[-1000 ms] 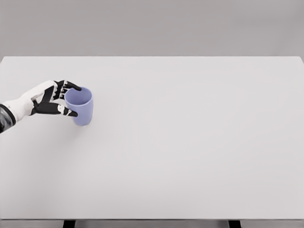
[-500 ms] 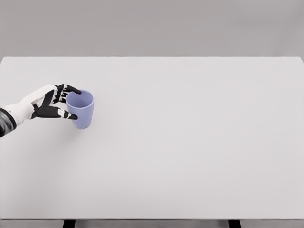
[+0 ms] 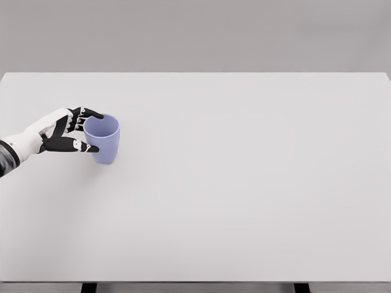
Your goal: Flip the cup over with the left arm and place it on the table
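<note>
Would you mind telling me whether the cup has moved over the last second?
No, barely: the cup stands upright at the same spot relative to the table's far edge, with the left hand around its left side.

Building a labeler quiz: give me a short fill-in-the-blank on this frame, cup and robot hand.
1. The cup is colored ____.
2. The cup's open mouth faces ____.
3. The cup stands on the ____ half of the table as the camera sees it.
4. The robot hand at the cup belongs to the ____ arm.

Missing words: blue; up; left; left
</note>
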Controlling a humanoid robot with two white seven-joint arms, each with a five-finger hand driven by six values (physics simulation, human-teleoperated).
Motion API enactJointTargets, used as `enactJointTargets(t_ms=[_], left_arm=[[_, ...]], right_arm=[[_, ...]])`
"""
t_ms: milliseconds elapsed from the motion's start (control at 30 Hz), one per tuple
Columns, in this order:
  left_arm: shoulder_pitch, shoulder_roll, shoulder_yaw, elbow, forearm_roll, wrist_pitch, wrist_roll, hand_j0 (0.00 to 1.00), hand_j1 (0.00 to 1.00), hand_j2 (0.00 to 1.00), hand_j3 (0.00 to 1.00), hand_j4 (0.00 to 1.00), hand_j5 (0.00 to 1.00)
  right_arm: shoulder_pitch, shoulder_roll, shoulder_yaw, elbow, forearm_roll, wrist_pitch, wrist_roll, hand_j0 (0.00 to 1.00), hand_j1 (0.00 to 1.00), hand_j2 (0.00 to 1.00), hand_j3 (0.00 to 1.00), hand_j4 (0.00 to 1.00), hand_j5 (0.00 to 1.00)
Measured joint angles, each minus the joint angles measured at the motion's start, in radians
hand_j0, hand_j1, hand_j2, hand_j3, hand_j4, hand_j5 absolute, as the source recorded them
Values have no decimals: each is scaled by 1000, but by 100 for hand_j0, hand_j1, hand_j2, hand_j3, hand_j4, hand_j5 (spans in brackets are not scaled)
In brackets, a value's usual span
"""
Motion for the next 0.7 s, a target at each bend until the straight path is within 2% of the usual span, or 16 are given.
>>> enactJointTargets(t_ms=[167, 500, 600, 700], left_arm=[[0, 1, 0, 0, 0, 0, -1, 77, 77, 77, 77, 77, 77], [2, 1, 1, -1, 0, 0, -1, 78, 78, 78, 78, 78, 78], [46, 1, 14, -3, 1, 0, 2, 78, 78, 78, 78, 78, 78], [57, 1, 35, -11, 0, 0, 1, 78, 78, 78, 78, 78, 78]], right_arm=[[0, 0, 0, 0, 0, 0, 0, 100, 100, 100, 100, 100, 100], [-2, 0, 0, 0, 0, 0, 0, 100, 100, 100, 100, 100, 100], [0, 0, 0, 0, 0, 0, 0, 100, 100, 100, 100, 100, 100], [0, 0, 0, 0, 0, 0, 0, 100, 100, 100, 100, 100, 100]])
